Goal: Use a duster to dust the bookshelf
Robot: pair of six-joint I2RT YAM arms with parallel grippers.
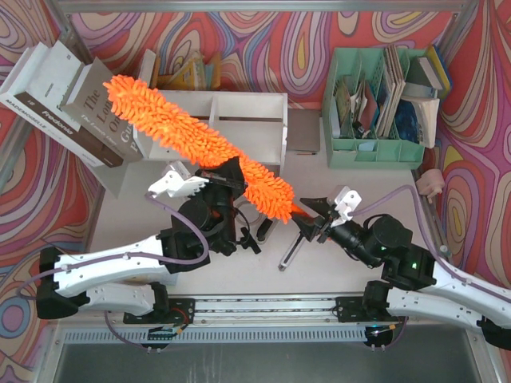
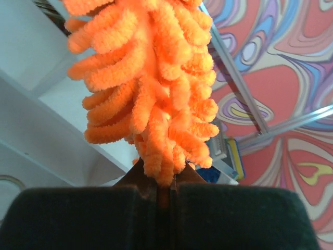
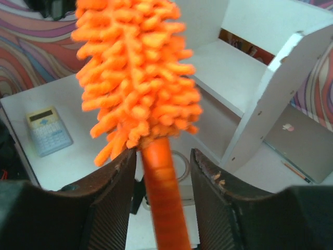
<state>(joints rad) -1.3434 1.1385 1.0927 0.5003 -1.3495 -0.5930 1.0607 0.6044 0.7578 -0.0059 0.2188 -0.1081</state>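
The orange fluffy duster [image 1: 200,140] lies slanted over the front of the white bookshelf [image 1: 247,108], its far tip over the shelf's left end. My left gripper [image 1: 230,174] is shut on the duster's fluffy head near its lower part; in the left wrist view the duster's strands [image 2: 151,78] rise from between the closed fingers [image 2: 165,179], with the shelf [image 2: 47,125] behind. My right gripper [image 1: 314,212] is open, one finger on either side of the duster's thin orange handle [image 3: 162,182], which sits closer to the left finger [image 3: 112,198]. The shelf [image 3: 270,94] stands beyond it.
Large books [image 1: 64,104] lean against the shelf's left side. A mint-green file organizer [image 1: 375,112] stands at the back right. A black-and-silver tool [image 1: 291,251] lies between the arms. A small calculator [image 3: 48,130] lies on the table.
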